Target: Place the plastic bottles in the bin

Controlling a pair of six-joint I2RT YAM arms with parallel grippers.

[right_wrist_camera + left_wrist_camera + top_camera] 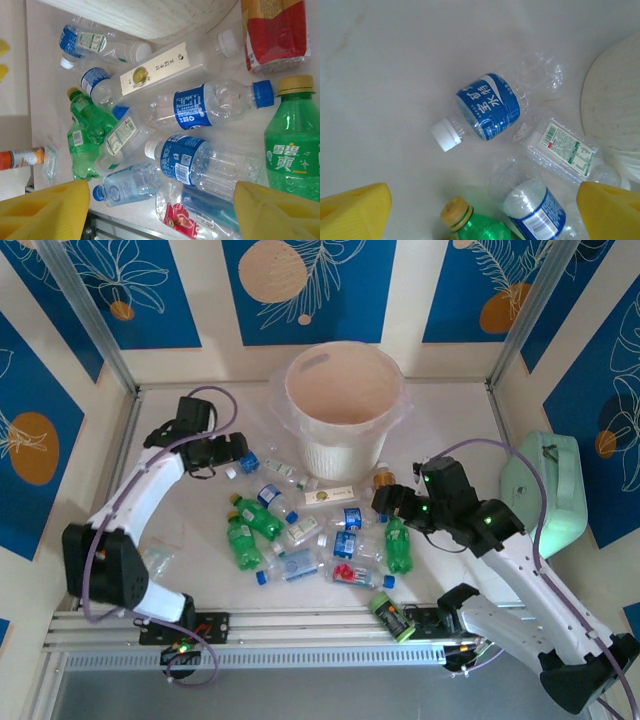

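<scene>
Both jaws stand apart, empty, above plastic bottles (243,540) littered before the bin (340,456).

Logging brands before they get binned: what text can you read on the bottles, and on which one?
"雪碧": green plastic bottle with yellow cap.
White Chinese characters, tilted, not surely readable: clear bottle with blue label and white cap.
Remaining labels: too small or blurred.

cream-white ribbed bin (340,452), clear blue-labelled bottle (487,107), green bottle (398,545), mint-green case (548,490)
</scene>
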